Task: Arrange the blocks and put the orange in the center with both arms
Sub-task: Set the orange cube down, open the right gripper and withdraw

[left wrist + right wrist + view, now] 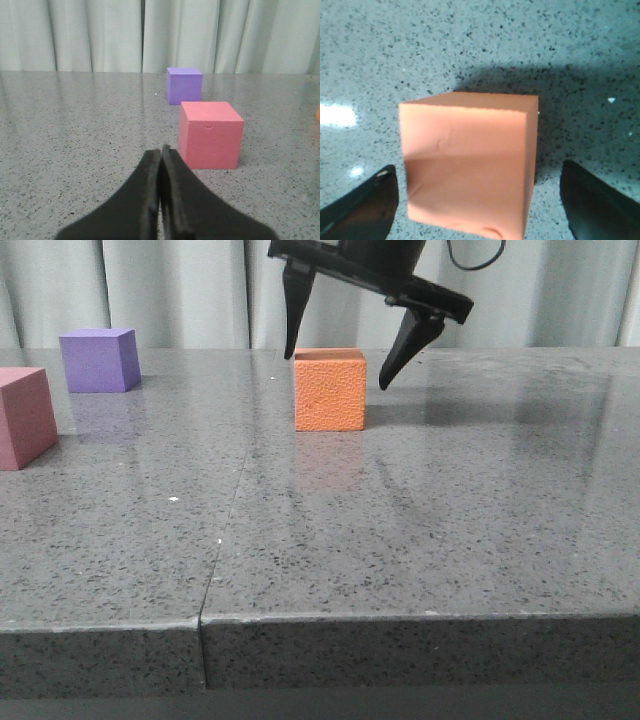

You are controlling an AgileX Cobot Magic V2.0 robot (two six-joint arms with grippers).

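Observation:
The orange cube (330,390) stands on the grey stone table near the middle. My right gripper (338,365) hangs open just above and behind it, one finger on each side, not touching. In the right wrist view the orange cube (470,170) sits between the two spread fingertips (370,205). The purple cube (98,360) is at the far left and the pink-red cube (22,417) is at the left edge, partly cut off. In the left wrist view my left gripper (160,150) is shut and empty, well above the table, with the pink-red cube (210,135) just ahead and the purple cube (184,85) beyond.
The table (400,530) has a seam (225,530) running from front to back left of centre, and its front edge (400,618) is near the camera. Pale curtains (180,290) hang behind the table.

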